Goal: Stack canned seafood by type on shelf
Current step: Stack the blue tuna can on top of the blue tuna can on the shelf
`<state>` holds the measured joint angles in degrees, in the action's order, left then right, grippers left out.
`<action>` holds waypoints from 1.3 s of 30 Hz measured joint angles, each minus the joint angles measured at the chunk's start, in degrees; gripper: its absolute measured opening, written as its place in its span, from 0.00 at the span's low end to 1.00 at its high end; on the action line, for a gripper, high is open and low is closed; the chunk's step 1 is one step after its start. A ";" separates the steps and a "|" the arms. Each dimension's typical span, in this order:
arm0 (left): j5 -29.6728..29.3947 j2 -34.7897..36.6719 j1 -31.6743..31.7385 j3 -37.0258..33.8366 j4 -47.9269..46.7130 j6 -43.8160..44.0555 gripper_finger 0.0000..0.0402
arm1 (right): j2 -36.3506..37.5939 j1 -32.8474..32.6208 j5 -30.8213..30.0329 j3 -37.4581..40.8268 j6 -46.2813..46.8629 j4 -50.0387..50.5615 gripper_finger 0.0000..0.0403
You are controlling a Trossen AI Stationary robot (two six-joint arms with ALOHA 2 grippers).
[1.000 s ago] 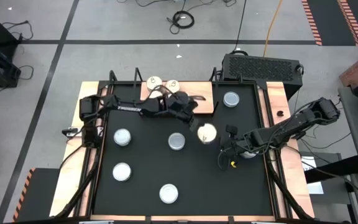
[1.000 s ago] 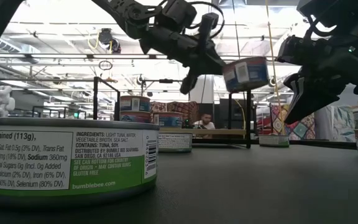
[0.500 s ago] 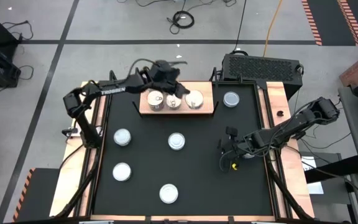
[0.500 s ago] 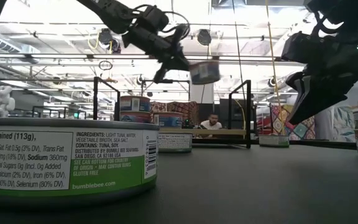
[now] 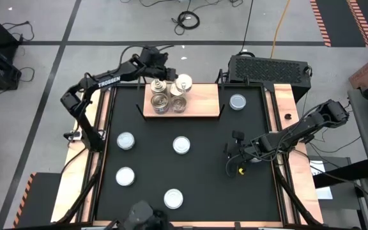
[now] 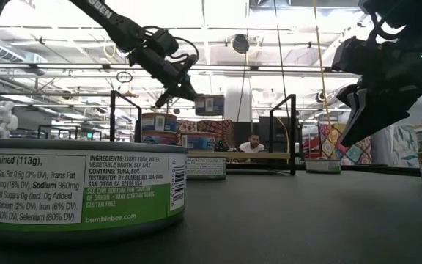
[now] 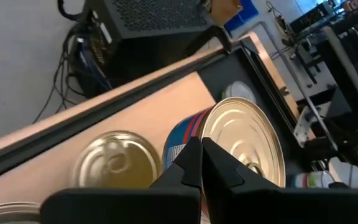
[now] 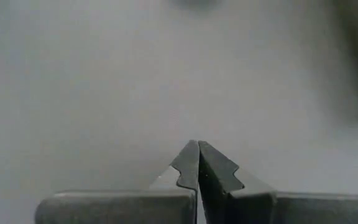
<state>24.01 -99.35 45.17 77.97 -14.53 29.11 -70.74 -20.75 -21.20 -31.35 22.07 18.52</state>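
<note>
Left wrist view: the left gripper [image 7: 201, 151] has its fingers pressed tip to tip with nothing seen between them, right in front of a pale-topped tin [image 7: 241, 140] with a blue label. From above, that tin sits at the back edge of the shelf [image 5: 203, 99] and looks higher than its neighbours. Whether it rests on another tin cannot be told. Beside it, on the left half of the board, other pale-topped tins [image 5: 160, 102] cluster close together; the right half is bare wood.

On the table [image 5: 209, 185] the silver-topped tins lie well apart: two at the left [image 5: 126, 140], one near the middle [image 5: 181, 145], one at the front [image 5: 173, 199], one at the right, and one at the back right [image 5: 237, 101], just beside the shelf's end.

The right gripper [image 5: 235, 153] hangs low over the right side of the table, fingers closed on nothing, with a tin under its wrist.

These tins are probably rigid and fairly dense for their bulk, so they should not crush, but smooth metal and glossy labels may slip. The safest hold is likely across the round wall, fingers on opposite sides, below the top rim. A level release matters, since a tilted tin could slide off the one below. The crowded cluster leaves little room for fingers, so a straight approach from above seems wisest.
</note>
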 joint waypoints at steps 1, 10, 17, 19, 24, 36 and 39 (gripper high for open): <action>0.00 -0.33 0.46 0.00 0.04 -0.05 0.00 | 0.00 0.00 -0.01 0.00 -0.13 -0.12 0.00; 2.11 -1.13 3.89 -0.04 -0.18 -3.03 0.00 | 0.00 0.00 -0.03 0.00 -0.36 -0.31 0.00; 3.03 -2.26 5.92 -0.04 -0.79 -5.59 0.00 | 0.00 0.00 -0.03 0.00 -0.85 -0.37 0.00; 3.44 -2.87 6.12 -0.04 -0.15 -5.61 0.00 | 0.00 0.00 -0.03 0.00 -1.38 -0.41 0.00; 4.46 -4.30 6.62 -0.04 0.68 -5.97 0.00 | 0.00 0.02 -0.19 -0.04 -2.00 -0.78 0.00; 5.79 -6.36 6.97 -0.04 0.15 -7.09 0.00 | 0.00 0.02 -0.25 -0.04 -2.00 -0.76 0.00; 5.81 -6.36 7.06 -0.04 -0.82 -7.75 0.00 | 0.00 0.02 -0.25 -0.04 -1.93 -0.76 0.00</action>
<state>29.82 -105.71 52.23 77.93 -15.35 21.36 -70.74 -20.73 -21.45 -31.40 20.14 17.76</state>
